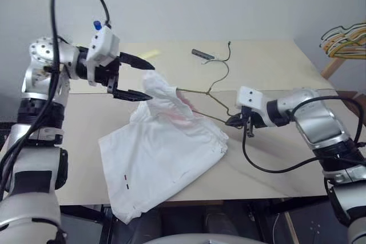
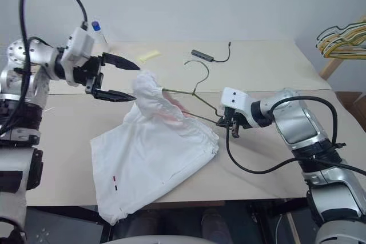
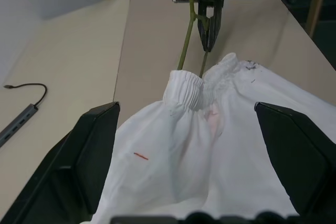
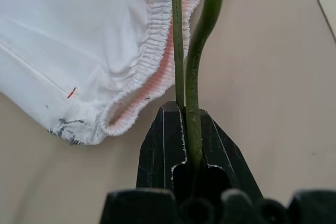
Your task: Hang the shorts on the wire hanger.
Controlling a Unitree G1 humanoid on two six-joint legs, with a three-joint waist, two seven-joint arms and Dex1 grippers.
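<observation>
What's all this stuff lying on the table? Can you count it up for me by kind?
Shorts, white: 1
Wire hanger, dark olive-grey, pinched at one corner by the right gripper: 1
Grey cable with a bar-shaped plug: 1
Small yellow thing near the far edge, too small to identify: 1
Total: 4 things on the table

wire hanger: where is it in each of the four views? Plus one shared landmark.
Left eye: wire hanger, centre, beside the shorts.
Right eye: centre.
Left wrist: upper middle.
Right wrist: centre, clamped.
Landmark: right gripper, shut on its corner.
</observation>
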